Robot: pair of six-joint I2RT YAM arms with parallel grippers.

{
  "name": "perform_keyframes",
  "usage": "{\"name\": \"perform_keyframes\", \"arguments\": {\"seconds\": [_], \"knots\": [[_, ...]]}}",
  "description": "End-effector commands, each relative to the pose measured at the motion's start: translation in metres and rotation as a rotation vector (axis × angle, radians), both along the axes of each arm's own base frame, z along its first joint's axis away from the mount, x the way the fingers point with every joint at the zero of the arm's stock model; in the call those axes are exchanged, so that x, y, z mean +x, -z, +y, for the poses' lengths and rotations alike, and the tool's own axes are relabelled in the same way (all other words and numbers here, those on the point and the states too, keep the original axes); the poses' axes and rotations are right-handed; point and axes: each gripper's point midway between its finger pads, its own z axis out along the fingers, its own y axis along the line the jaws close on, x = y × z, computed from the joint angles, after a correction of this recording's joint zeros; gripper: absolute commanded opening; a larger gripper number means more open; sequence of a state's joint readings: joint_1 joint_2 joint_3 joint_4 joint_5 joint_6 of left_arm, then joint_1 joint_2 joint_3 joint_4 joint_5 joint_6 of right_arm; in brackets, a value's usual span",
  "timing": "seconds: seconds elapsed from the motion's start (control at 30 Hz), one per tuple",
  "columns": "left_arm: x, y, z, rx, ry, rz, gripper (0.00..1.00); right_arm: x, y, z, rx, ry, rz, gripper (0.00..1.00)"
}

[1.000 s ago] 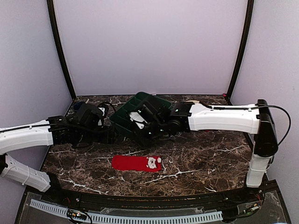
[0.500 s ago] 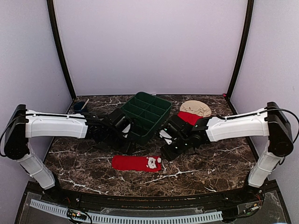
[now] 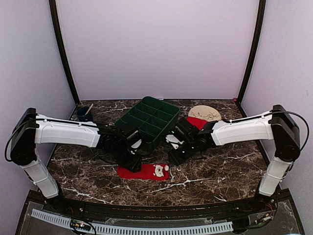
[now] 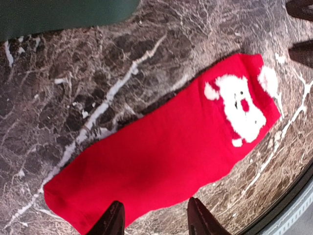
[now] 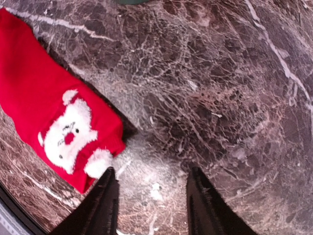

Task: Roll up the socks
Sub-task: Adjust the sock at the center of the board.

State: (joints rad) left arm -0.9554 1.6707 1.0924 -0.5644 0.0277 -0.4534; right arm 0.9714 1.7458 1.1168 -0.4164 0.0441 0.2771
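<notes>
Red sock lies flat on the tabletop, near-centre, lengthwise left to right, with a white Santa face at its right end. Second sock is far right, against the woven disc and partly hidden by the right arm, well apart from the first. Green tray sits just beyond the flat sock.

Left pincer hangs over the sock's left half, fingers moderately apart, nothing gripped. Right pincer is over bare marble just right of the Santa end, part-open and empty.

Likely step: get hold of the flat sock to start rolling. To do it well:
- Right pincer needs to shift left onto fabric before it pinches.
- Go low and catch the edge only.
- One pincer pins one end while the other turns the fabric over tightly. Soft knit may bunch or slip.
</notes>
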Motion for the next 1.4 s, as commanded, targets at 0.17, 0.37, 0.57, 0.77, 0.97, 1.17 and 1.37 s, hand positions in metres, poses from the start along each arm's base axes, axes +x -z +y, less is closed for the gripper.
{"name": "perform_keyframes", "arguments": {"seconds": [0.17,0.37,0.57,0.77,0.97,1.17,1.37], "knots": [[-0.019,0.002,0.021,0.046,-0.055,0.046,0.4,0.011,-0.027,0.037,0.112,-0.109,-0.051,0.23],[-0.023,0.013,0.029,0.082,-0.077,0.069,0.34,-0.003,-0.027,0.046,0.14,-0.172,-0.023,0.19],[-0.024,0.023,0.032,0.107,-0.083,0.08,0.33,-0.014,-0.006,0.053,0.126,-0.22,0.024,0.16],[-0.027,0.032,0.034,0.119,-0.072,0.099,0.32,-0.023,0.016,0.052,0.096,-0.252,0.068,0.14],[-0.025,0.038,0.026,0.112,-0.036,0.105,0.32,-0.028,0.03,0.045,0.069,-0.242,0.099,0.13],[-0.016,0.04,0.016,0.122,0.001,0.085,0.32,-0.041,0.051,0.02,0.024,-0.187,0.146,0.13],[-0.005,0.038,0.005,0.13,0.039,0.061,0.33,-0.048,0.053,0.002,0.01,-0.127,0.16,0.13]]}}
